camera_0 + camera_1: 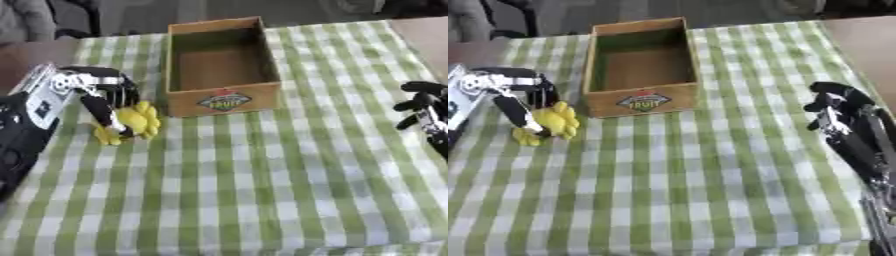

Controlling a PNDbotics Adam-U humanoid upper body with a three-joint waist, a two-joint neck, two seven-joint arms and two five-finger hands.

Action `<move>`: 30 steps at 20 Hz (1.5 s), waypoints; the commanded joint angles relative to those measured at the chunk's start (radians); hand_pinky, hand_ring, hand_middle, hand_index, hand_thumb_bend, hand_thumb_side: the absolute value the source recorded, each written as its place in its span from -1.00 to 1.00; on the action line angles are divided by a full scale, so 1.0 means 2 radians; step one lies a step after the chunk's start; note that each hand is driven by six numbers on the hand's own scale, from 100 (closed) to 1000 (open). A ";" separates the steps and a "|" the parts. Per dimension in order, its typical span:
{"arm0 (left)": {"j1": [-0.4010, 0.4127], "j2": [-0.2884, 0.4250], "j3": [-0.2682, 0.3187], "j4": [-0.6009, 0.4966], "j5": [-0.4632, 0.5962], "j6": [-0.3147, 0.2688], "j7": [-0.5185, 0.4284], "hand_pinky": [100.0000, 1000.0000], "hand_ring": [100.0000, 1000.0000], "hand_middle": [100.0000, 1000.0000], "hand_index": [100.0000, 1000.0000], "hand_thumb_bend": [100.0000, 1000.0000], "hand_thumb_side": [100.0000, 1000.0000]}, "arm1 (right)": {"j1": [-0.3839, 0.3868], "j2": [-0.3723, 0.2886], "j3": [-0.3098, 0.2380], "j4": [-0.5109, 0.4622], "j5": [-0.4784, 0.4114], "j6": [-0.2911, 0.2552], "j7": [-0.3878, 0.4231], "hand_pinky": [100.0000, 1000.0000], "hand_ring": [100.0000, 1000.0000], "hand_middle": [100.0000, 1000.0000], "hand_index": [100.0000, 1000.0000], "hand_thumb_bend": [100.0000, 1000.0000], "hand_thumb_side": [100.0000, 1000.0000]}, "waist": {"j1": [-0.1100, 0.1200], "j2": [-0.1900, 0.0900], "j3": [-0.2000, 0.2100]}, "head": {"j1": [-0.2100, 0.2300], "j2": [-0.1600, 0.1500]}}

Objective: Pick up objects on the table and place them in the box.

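Left hand curled round yellow toy just left of box; toy may slip out short of the box.

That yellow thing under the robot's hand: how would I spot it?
Find the wooden box on the green checked cloth. Left of its front corner, the left hand curls over a small yellow object, the only bright yellow thing there.
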 commanded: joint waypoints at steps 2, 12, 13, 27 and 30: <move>-0.007 0.019 0.003 -0.013 -0.012 -0.001 -0.002 -0.50 -0.60 -0.68 -0.34 -0.31 -1.00 | -0.005 -0.010 -0.003 -0.007 0.000 -0.001 0.001 -0.17 0.24 0.47 0.55 -1.00 0.14 | -0.002 -0.006 0.001 | 0.000 -0.002; -0.032 0.027 0.018 -0.064 0.004 0.009 0.053 -0.54 -0.76 -0.88 -0.50 -0.46 -1.00 | -0.004 -0.011 -0.002 -0.007 0.000 -0.002 0.002 -0.16 0.24 0.47 0.55 -1.00 0.14 | -0.003 -0.008 0.001 | 0.002 -0.003; -0.040 0.027 0.020 -0.074 0.003 0.009 0.061 -0.53 -0.75 -0.87 -0.48 -0.46 -1.00 | -0.003 -0.011 -0.002 -0.006 0.000 -0.002 0.002 -0.16 0.24 0.47 0.55 -1.00 0.14 | -0.002 -0.008 0.000 | 0.002 -0.003; -0.102 -0.057 0.040 -0.045 -0.169 0.029 0.296 -0.48 -0.64 -0.77 -0.44 -0.25 -1.00 | -0.008 -0.010 0.010 -0.005 -0.002 -0.002 0.014 -0.17 0.24 0.47 0.54 -1.00 0.16 | 0.004 -0.006 -0.036 | 0.024 -0.011; -0.102 -0.084 0.049 -0.006 -0.204 0.039 0.339 -0.41 -0.58 -0.72 -0.39 -0.29 -1.00 | -0.008 -0.009 0.013 -0.005 -0.002 -0.002 0.018 -0.17 0.24 0.47 0.54 -1.00 0.17 | 0.005 -0.004 -0.045 | 0.031 -0.012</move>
